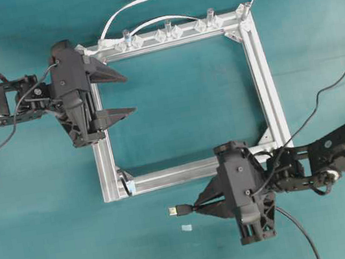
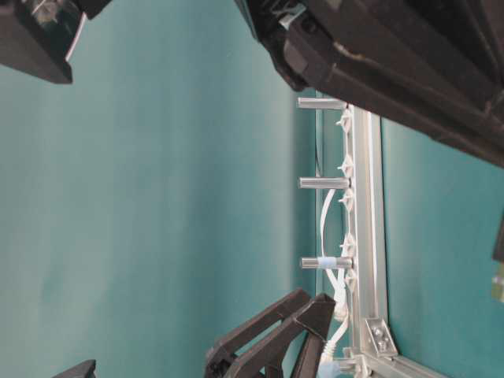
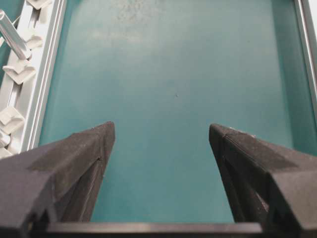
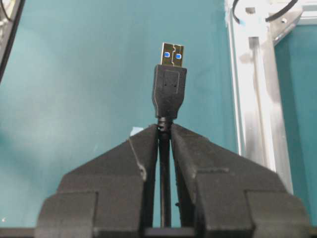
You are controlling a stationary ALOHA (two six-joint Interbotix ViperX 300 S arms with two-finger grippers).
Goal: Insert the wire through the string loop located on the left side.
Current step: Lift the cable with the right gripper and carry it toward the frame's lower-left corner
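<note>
Wire [image 4: 169, 91]: thin black cable ending in black USB plug with metal tip, held level, plug pointing left at lower centre of overhead view [image 1: 179, 211]. String loop [image 1: 127, 183]: tiny dark loop at frame's lower-left corner bracket, apart from plug.

you're looking at two matte black arms, each ending in wedge-shaped fingers [image 3: 74, 163] with finely textured faces. thin black leads [image 1: 325, 95] are trailing along the links, and small screws are dotting the housings.

Black wire [image 4: 168, 94], gold tip, blue spots; silver frame [image 1: 268, 81]; teal table [image 1: 181, 102].
</note>
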